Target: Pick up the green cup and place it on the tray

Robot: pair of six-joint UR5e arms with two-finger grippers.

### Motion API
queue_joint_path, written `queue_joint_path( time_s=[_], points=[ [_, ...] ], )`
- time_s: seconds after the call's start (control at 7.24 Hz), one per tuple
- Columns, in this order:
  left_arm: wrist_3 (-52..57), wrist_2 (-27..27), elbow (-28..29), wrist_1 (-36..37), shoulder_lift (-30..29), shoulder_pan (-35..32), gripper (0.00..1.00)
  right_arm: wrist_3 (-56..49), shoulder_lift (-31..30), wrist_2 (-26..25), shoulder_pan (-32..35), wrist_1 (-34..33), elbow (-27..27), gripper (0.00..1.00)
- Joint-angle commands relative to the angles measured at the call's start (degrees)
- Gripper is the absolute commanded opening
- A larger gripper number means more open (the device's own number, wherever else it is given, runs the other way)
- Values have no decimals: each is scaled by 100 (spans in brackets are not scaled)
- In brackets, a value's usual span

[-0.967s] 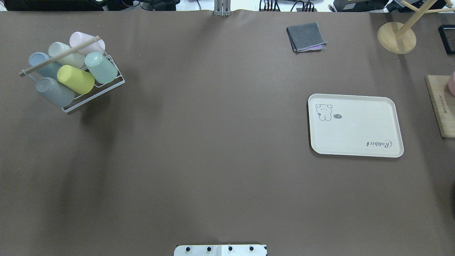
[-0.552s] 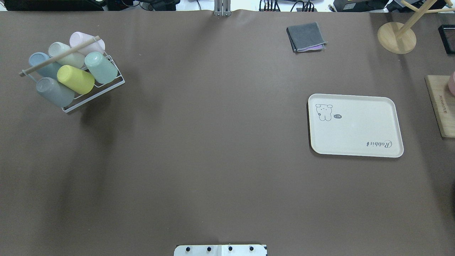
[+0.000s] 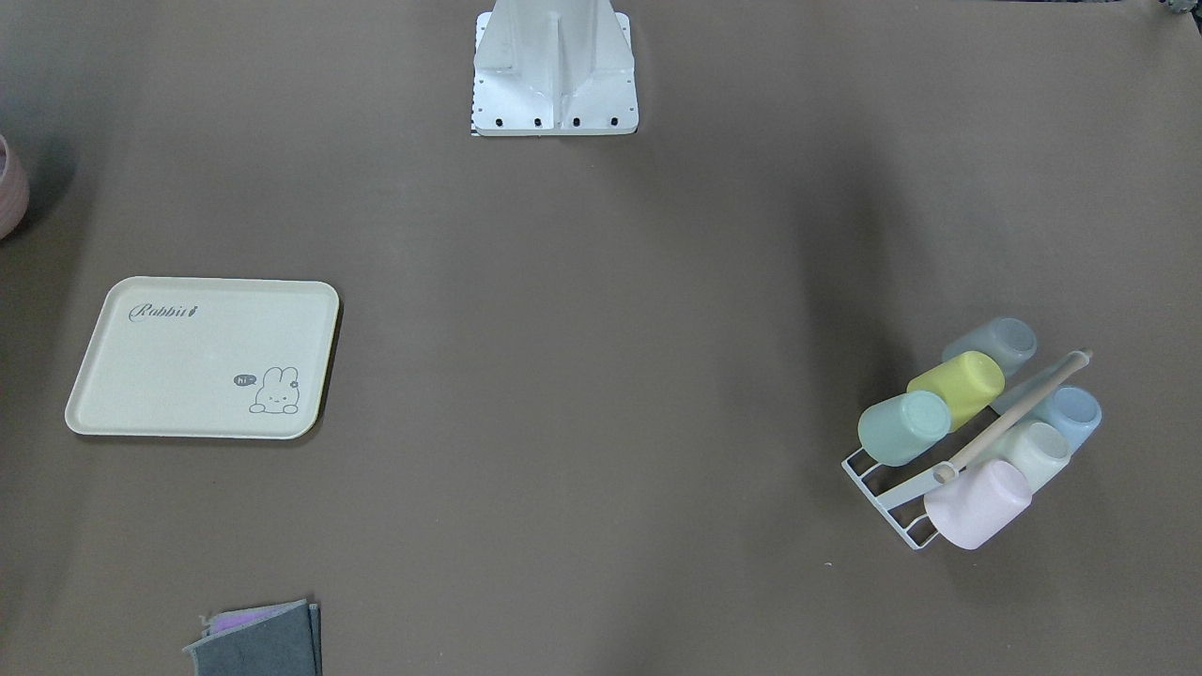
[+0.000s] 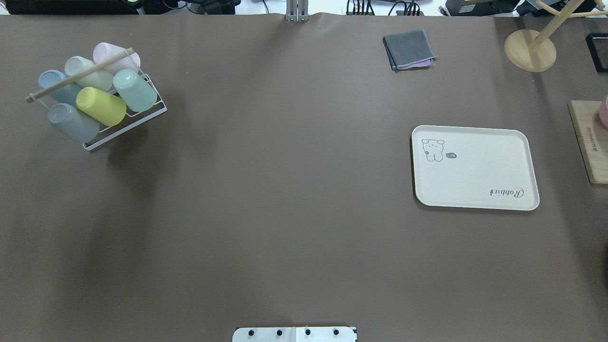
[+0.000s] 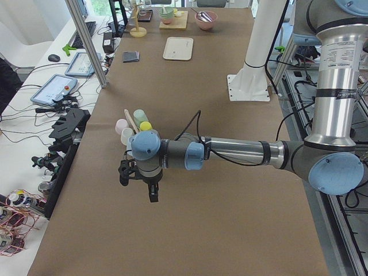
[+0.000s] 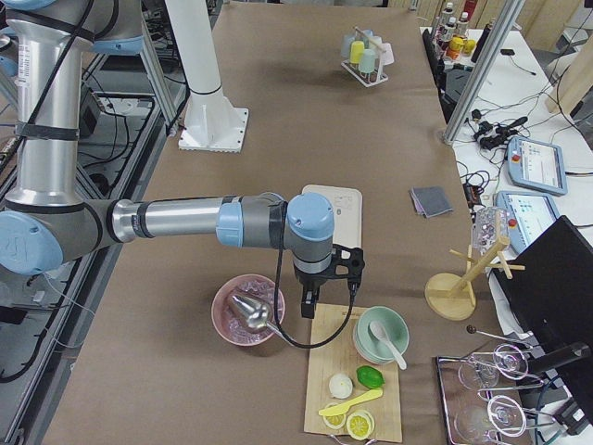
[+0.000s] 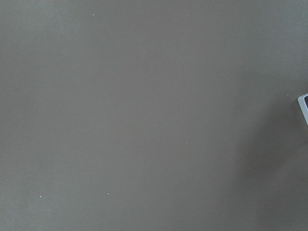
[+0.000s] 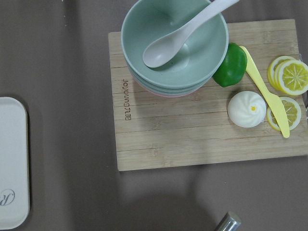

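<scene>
The green cup (image 4: 135, 90) lies tilted in a white wire rack (image 4: 152, 114) at the table's far left, beside a yellow cup (image 4: 100, 106). It also shows in the front view (image 3: 903, 428). The cream tray (image 4: 475, 166) with the bunny drawing lies flat on the right and bears nothing; the front view (image 3: 202, 357) shows it too. My left gripper (image 5: 138, 187) hangs above bare table, short of the rack. My right gripper (image 6: 329, 289) hangs past the tray, over a cutting board. Both show only in side views, so I cannot tell whether they are open or shut.
The rack also holds grey-blue, cream and pink cups under a wooden handle (image 4: 78, 75). A folded grey cloth (image 4: 408, 49) and a wooden stand (image 4: 529, 50) sit at the back right. A cutting board (image 8: 202, 125) with green bowls, spoon and food lies right of the tray, a pink bowl (image 6: 248, 311) beside it.
</scene>
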Motion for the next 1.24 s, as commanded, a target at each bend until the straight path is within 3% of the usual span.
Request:
queue_joint_path(
  time_s=[0.0, 0.28, 0.55, 0.69, 0.83, 0.97, 1.1],
  points=[
    [-1376, -12, -1228, 703, -298, 95, 99, 20, 21, 160, -9, 2, -16, 100],
    [-2252, 14, -2127, 689, -492, 1110, 99, 81, 48, 326, -306, 614, -130, 100],
    [-2273, 76, -2288, 1264, -1779, 2237, 99, 683, 188, 826, -675, 1027, -296, 100],
    [-2264, 650, -2037, 1660, -2595, 2685, 99, 1279, 232, 950, -946, 1735, -523, 100],
    [-2186, 1413, -1991, 1708, -2934, 3028, 99, 1851, 233, 952, -1288, 2603, -909, 100],
    [-1950, 1507, -1955, 1699, -3024, 3328, 99, 2466, 372, 943, -1614, 3421, -1374, 100],
    [-1173, 2265, -1920, 1673, -3103, 3879, 99, 2976, 565, 943, -1913, 4082, -1831, 100]
  ],
)
